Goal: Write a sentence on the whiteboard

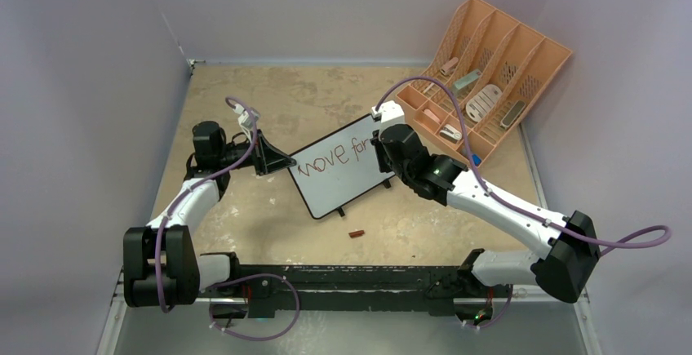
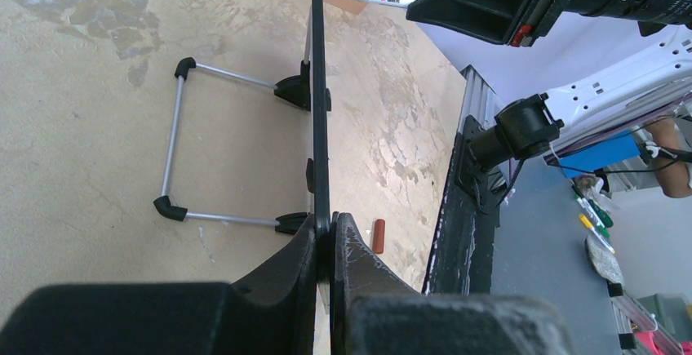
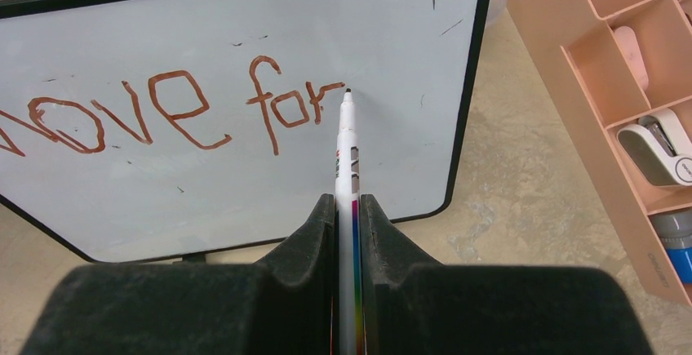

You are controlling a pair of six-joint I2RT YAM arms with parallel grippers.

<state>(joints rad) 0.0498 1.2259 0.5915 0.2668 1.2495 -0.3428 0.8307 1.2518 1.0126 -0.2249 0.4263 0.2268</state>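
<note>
Our left gripper (image 2: 328, 237) pinches the frame edge of the whiteboard (image 1: 339, 185), which stands upright on its wire stand (image 2: 175, 139) in the middle of the table (image 1: 326, 94). It looks light, stiff and slick, so the frame seems the best hold. Our right gripper (image 3: 347, 208) clasps a marker (image 3: 346, 139), its tip at the board just after the red-brown "move for".

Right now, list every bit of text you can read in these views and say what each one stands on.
"move for": handwritten in red-brown ink on the whiteboard.
Printed label on the marker barrel: only partly legible, starting with what looks like "M".
Nothing else is legible.
</note>
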